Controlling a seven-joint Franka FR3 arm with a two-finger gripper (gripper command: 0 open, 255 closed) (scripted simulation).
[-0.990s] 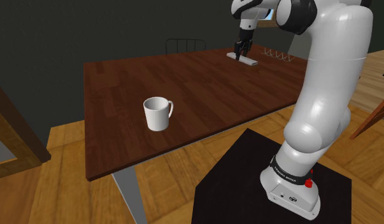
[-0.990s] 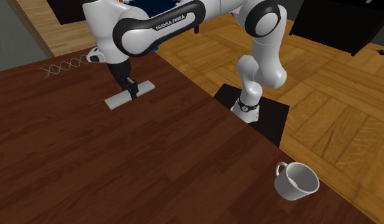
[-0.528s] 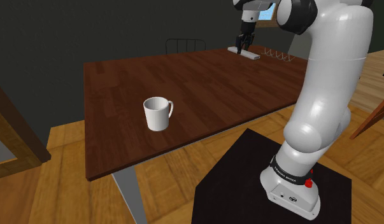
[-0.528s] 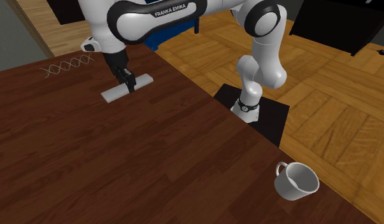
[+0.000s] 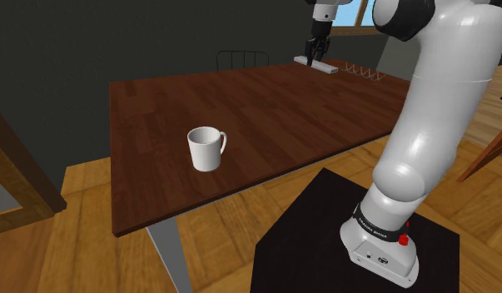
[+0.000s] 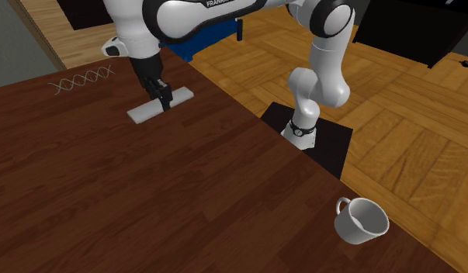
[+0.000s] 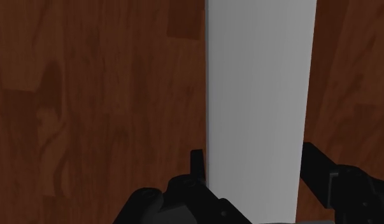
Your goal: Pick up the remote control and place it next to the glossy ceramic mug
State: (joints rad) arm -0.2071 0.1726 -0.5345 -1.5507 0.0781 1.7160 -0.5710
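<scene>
Pale grey and slab-like, the remote control (image 6: 143, 113) is clamped across its narrow width in the black claw (image 6: 164, 99) at the far end of the dark wooden surface (image 5: 282, 116); its long axis runs crosswise to the fingers; the white mug (image 5: 206, 148) stands well apart, toward the shoulder view's near left, so the carry likely sweeps that way.

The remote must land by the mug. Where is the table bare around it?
Bare wood rings the mug on every side, widest toward the far edge of the table. Only the far corner is crowded: the end effector holds the remote there beside a wire rack.
</scene>
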